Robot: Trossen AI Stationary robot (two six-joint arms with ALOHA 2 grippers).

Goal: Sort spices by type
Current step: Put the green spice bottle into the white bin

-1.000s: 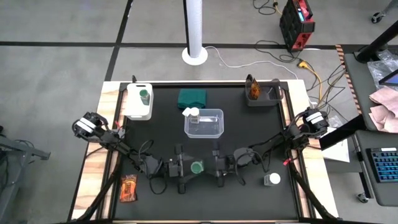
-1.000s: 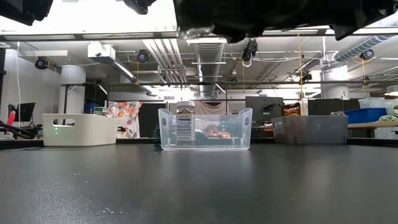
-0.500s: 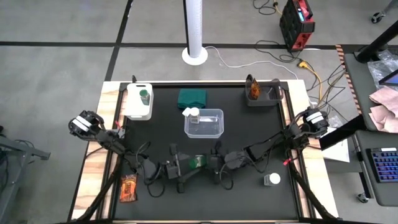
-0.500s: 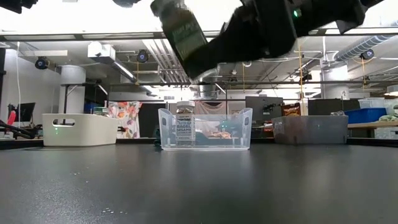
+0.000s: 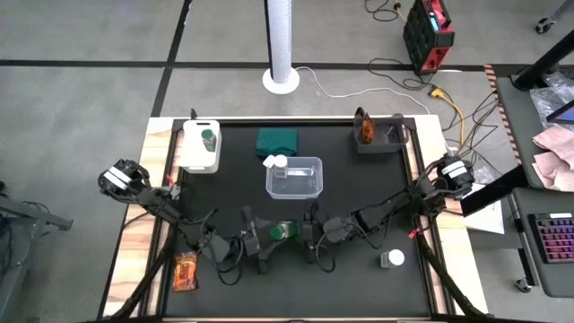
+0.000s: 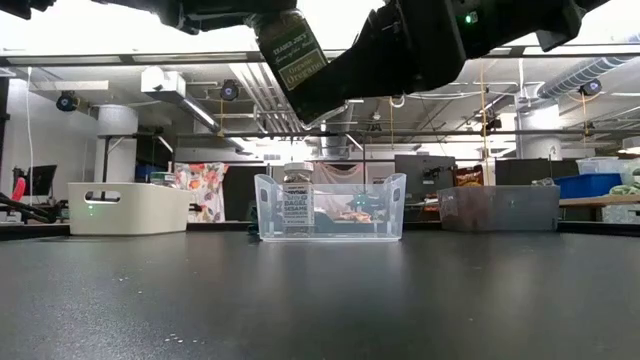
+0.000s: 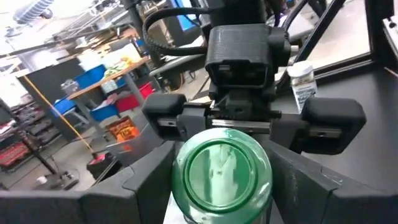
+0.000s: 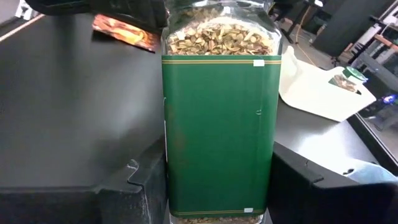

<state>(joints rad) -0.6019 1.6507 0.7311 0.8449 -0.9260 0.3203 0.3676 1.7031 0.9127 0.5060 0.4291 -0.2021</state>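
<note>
Your two arms have drawn together since a second ago: left gripper and right gripper both clamp the green-lidded, green-labelled glass spice jar, lifted and tilted above the table's front-middle, long axis running arm to arm.

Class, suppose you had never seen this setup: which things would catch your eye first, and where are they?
The green-lidded jar stands out first: it is lifted off the table near the front centre, with the left end effector and right end effector closed on it from either side. Next comes the clear bin mid-table with a white-lidded jar at its corner, then the orange-red packet at the front left.
</note>
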